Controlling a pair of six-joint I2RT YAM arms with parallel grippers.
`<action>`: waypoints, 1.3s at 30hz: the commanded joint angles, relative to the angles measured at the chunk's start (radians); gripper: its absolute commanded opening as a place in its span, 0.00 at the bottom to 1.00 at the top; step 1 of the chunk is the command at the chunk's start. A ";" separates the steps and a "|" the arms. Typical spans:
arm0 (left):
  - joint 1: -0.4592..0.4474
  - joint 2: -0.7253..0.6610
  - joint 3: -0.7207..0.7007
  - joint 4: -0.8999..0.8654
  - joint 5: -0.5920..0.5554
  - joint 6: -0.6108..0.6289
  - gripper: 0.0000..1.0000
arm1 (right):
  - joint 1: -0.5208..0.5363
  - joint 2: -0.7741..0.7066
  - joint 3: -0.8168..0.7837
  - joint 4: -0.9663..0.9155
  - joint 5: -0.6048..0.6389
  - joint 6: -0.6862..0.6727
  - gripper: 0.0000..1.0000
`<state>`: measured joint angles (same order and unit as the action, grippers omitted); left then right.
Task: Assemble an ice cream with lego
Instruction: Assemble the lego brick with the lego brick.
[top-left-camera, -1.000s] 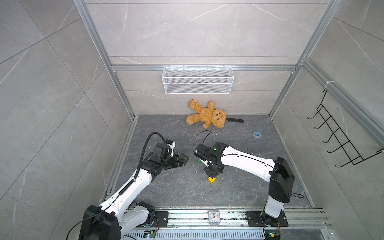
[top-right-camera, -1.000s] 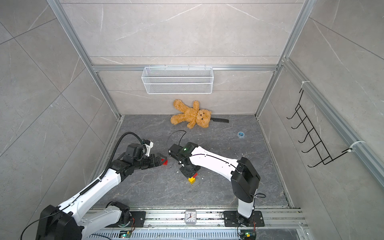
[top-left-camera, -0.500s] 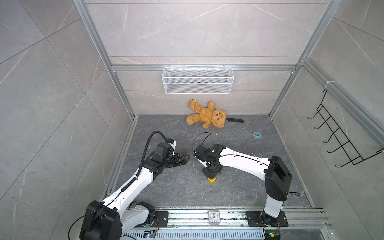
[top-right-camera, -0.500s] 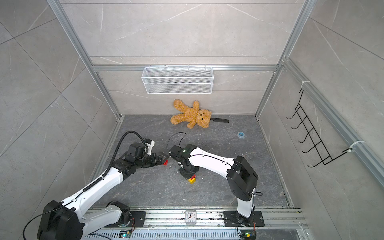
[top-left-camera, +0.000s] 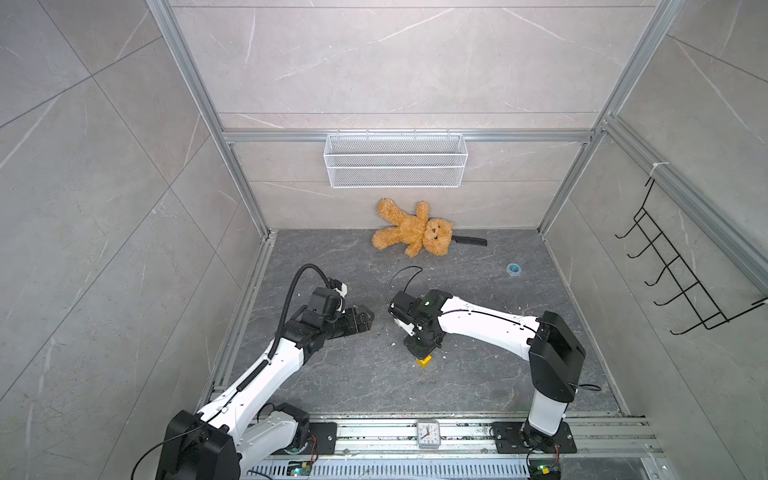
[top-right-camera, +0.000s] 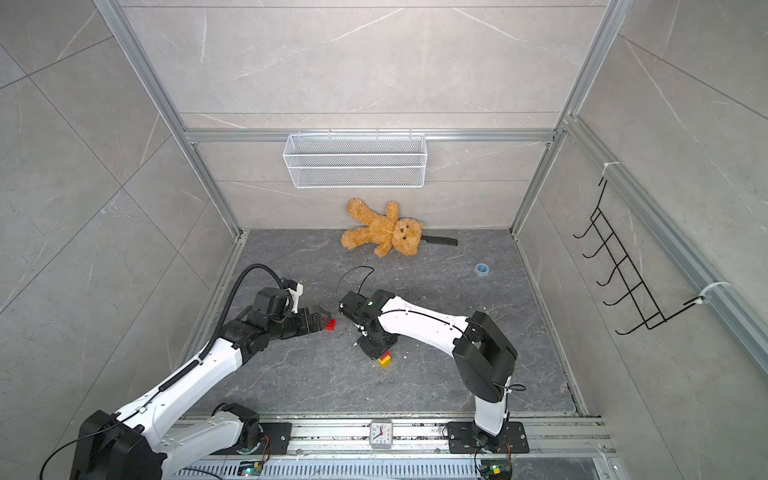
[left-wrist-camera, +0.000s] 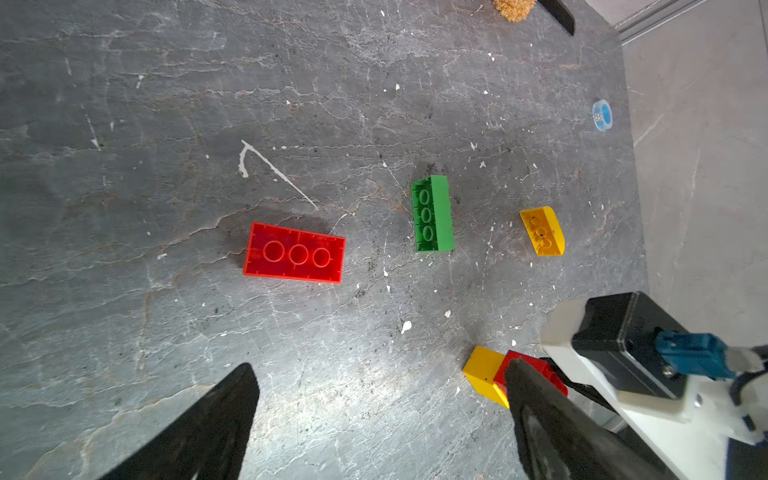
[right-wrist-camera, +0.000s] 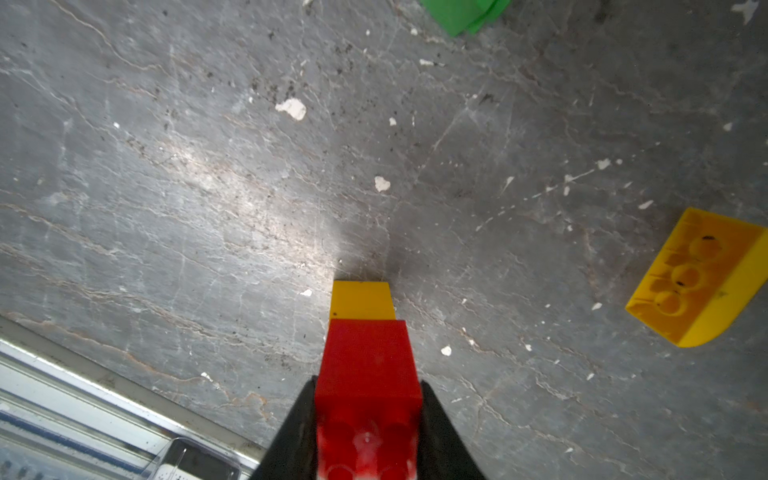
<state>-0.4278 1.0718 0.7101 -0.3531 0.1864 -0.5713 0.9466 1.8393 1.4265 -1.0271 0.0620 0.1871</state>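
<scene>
Five bricks show in the wrist views. Two of them are already joined into a stem (right-wrist-camera: 365, 332), a small red brick pressed onto a square yellow one. The right hand (right-wrist-camera: 368, 388) pinches the red part between its black fingers. The stem's yellow end points down at the worktop (left-wrist-camera: 166, 124), and I cannot tell whether it touches. In both top views only the stem's yellow tip (top-left-camera: 424, 362) peeks from under that hand, with a sliver of red above it in a top view (top-right-camera: 385, 355).

The left hand (left-wrist-camera: 379, 368) is spread wide with nothing between its fingers. From its wrist view, the rounded yellow brick (left-wrist-camera: 542, 230) lies nearest the stem. The green brick (left-wrist-camera: 432, 214) lies a little farther off, tipped on its side. The long red brick (left-wrist-camera: 294, 252) lies farthest, flipped studs-down. All three are glossy plastic and show hollow undersides with three round tubes. A corner of the long red brick (top-right-camera: 330, 325) shows in a top view, while the left hand hides it in the other.

The worktop is dark veined stone, flecked with white chips. Well beyond the stem lie a fuzzy tan teddy bear (top-left-camera: 411, 232) and a small blue tape roll (top-left-camera: 514, 269).
</scene>
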 joint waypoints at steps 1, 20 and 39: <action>-0.002 -0.022 0.022 -0.021 -0.027 0.018 0.95 | -0.003 0.004 -0.020 -0.034 0.019 -0.008 0.18; -0.002 -0.025 0.026 -0.030 -0.033 0.021 0.95 | -0.003 -0.104 -0.083 0.047 -0.008 0.028 0.15; -0.002 -0.040 0.028 -0.044 -0.049 0.022 0.95 | -0.018 -0.075 -0.154 0.084 -0.021 0.021 0.13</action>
<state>-0.4278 1.0512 0.7101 -0.3855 0.1543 -0.5678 0.9394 1.7611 1.3178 -0.9459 0.0383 0.1917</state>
